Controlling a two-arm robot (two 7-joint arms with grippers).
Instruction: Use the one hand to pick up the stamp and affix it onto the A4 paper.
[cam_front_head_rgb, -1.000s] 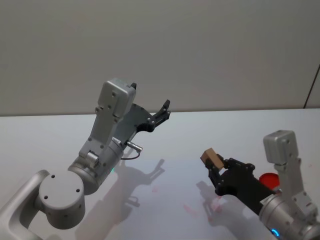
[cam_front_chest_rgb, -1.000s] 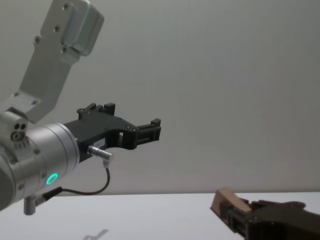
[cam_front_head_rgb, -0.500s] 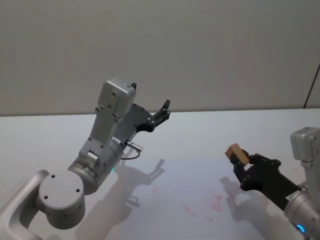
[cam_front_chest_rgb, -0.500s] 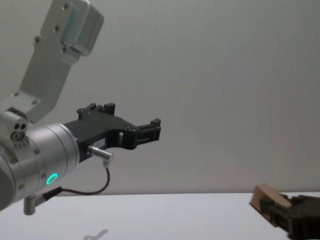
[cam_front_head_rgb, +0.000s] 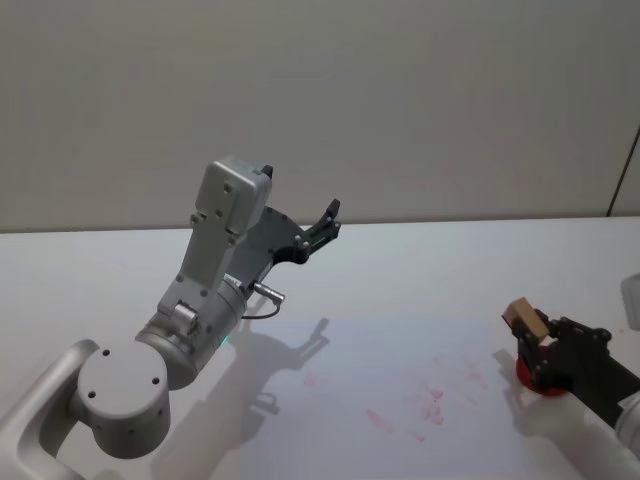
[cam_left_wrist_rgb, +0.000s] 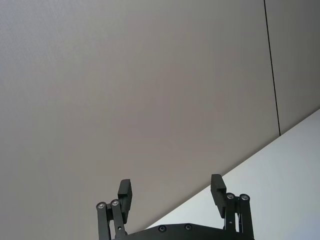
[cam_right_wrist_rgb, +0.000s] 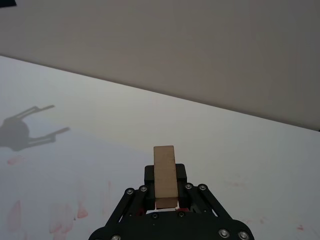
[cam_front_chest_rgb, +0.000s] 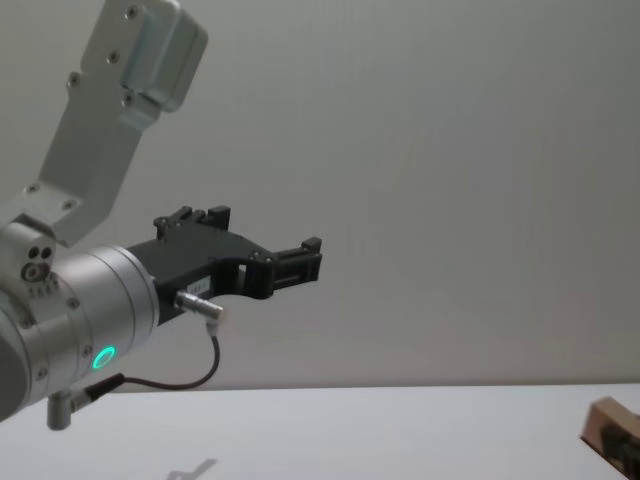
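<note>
My right gripper (cam_front_head_rgb: 530, 342) is shut on the stamp (cam_front_head_rgb: 524, 319), a light-brown wooden block standing up between its black jaws (cam_right_wrist_rgb: 164, 172). It hovers at the table's right side, just past the right edge of the A4 paper (cam_front_head_rgb: 400, 350), over a red pad (cam_front_head_rgb: 527, 379). The paper lies flat in the middle and carries several faint red stamp marks (cam_front_head_rgb: 430, 400). In the chest view the stamp (cam_front_chest_rgb: 610, 425) peeks in at the right edge. My left gripper (cam_front_head_rgb: 325, 222) is held high above the table's left half, open and empty (cam_left_wrist_rgb: 171, 192).
The raised left arm (cam_front_head_rgb: 215, 290) and its silver wrist (cam_front_chest_rgb: 80, 320) stand over the left part of the white table (cam_front_head_rgb: 80, 270). A grey wall (cam_front_head_rgb: 400, 100) backs the table. The left arm's shadow falls on the paper's left edge.
My right gripper has carried the stamp to the right, from above the paper's middle to over the red pad beside the paper's right edge. The left arm has not moved.
</note>
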